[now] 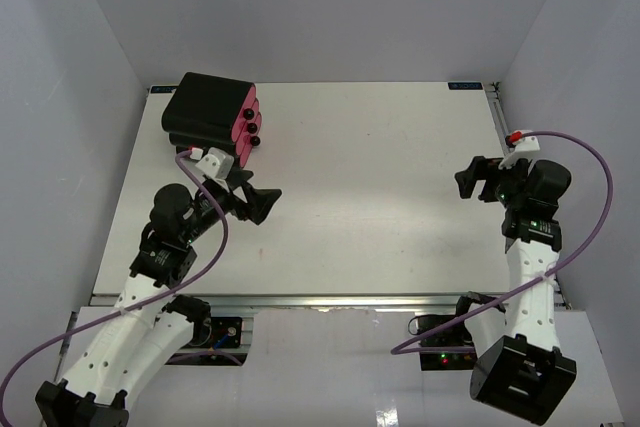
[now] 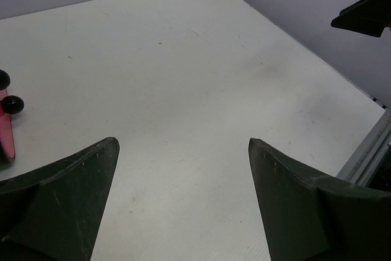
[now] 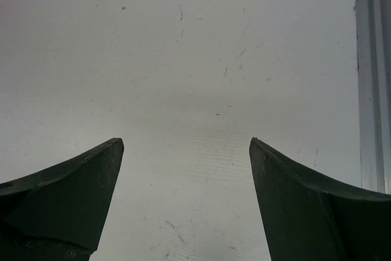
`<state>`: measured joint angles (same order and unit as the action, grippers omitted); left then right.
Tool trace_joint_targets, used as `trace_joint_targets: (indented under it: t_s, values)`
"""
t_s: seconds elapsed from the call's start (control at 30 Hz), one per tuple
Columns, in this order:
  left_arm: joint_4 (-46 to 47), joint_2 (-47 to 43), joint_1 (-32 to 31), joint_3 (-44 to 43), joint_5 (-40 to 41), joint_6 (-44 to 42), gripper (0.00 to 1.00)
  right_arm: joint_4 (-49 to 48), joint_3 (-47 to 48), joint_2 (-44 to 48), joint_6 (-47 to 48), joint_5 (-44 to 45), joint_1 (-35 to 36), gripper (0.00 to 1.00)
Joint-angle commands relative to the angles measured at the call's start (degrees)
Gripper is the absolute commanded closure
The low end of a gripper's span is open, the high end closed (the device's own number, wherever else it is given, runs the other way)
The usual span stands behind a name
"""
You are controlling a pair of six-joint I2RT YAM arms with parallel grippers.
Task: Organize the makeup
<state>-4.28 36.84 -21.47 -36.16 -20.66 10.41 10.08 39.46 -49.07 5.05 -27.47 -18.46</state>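
White table (image 1: 370, 217) w/ black box (image 1: 205, 112), pink drawers & black knobs, at far-left corner. Left gripper (image 1: 262, 202) near box, toward centre. Right gripper (image 1: 470, 179) by right edge, well apart from box.

Soft, even light leaves faint shadows on the pale bench (image 1: 380, 197). In wrist views the near jaws look dark, slightly blurred.

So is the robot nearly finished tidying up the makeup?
It looks nearly finished, maybe all done. Done: no loose makeup shows anywhere on the table, and the pink drawers of the black box look pushed in, though I cannot see inside them. In hand: nothing; the left jaws and right jaws stand open and empty above bare table. Left: nothing I can spot.
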Motion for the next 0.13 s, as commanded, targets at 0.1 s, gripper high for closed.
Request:
trace_joint_targets:
  t_s: [0.1]
  values:
    - [0.3, 0.1, 0.3, 0.3, 0.3, -0.1, 0.02, -3.7, -0.7, 1.4, -1.8, 2.8, -0.9, 0.1]
